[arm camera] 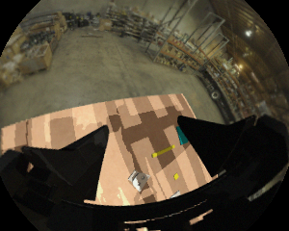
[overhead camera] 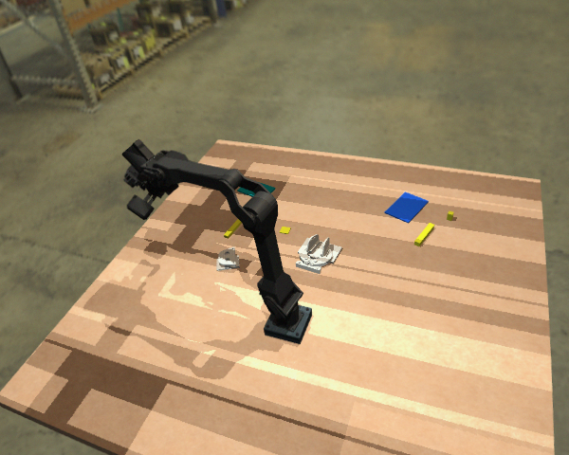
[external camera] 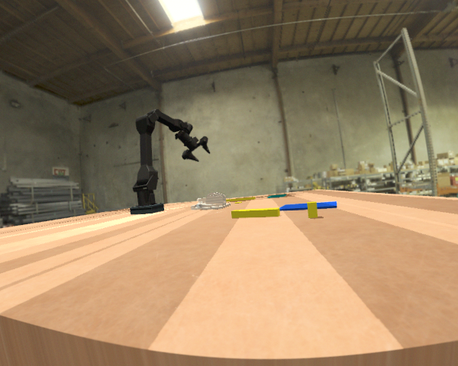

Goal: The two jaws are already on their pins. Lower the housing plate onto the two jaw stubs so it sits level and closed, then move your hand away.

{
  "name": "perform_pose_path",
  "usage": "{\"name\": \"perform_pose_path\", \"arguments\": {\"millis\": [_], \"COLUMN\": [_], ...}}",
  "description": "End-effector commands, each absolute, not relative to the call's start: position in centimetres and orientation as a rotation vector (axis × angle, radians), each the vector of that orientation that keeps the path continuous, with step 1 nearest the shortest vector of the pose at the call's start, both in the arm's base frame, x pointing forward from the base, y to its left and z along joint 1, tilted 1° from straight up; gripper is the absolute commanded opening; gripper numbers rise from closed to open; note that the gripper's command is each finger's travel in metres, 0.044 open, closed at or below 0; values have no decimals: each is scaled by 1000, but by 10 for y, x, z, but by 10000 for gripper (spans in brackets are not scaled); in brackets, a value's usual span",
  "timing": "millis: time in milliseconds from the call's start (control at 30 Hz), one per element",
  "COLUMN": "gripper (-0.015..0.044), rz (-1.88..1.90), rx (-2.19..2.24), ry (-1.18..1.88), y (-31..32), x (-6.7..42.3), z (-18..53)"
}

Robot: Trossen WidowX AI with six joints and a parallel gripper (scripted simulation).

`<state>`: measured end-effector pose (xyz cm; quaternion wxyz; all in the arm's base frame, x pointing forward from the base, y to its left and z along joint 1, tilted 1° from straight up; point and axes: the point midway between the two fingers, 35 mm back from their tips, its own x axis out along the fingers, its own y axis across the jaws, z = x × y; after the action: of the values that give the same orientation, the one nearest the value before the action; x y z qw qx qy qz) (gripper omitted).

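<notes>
A white base assembly (overhead camera: 319, 258) (external camera: 212, 202) lies on the table with two jaws standing up from it, side by side. A smaller white part (overhead camera: 228, 260) (arm camera: 139, 180), which looks like the housing plate, lies apart from it, to its left in the top view. The jaw stubs and pins are too small to make out. My gripper (overhead camera: 137, 180) (external camera: 204, 156) (arm camera: 144, 123) is wide open and empty, high in the air, well away from both white parts. In the wrist view the smaller white part shows low between the fingers.
A yellow bar (overhead camera: 232, 228) (arm camera: 164, 151), a yellow square (overhead camera: 284, 229) (arm camera: 176, 176) and a teal plate (overhead camera: 266, 188) (arm camera: 182, 136) lie behind the white parts. A blue plate (overhead camera: 406, 207) (external camera: 317, 204), another yellow bar (overhead camera: 424, 234) (external camera: 255, 213) and a small yellow block (overhead camera: 449, 215) (external camera: 312, 210) lie right.
</notes>
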<state>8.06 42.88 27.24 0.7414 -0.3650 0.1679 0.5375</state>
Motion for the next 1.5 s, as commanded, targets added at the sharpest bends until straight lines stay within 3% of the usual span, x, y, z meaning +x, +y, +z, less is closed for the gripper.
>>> {"name": "perform_pose_path", "arguments": {"millis": [0, 833, 1467], "gripper": [440, 440, 440], "rz": [1195, 1423, 1649], "rx": [-910, -1478, -1620], "ry": [403, 676, 846], "y": [422, 334, 279], "x": [89, 137, 143], "z": [250, 143, 106]}}
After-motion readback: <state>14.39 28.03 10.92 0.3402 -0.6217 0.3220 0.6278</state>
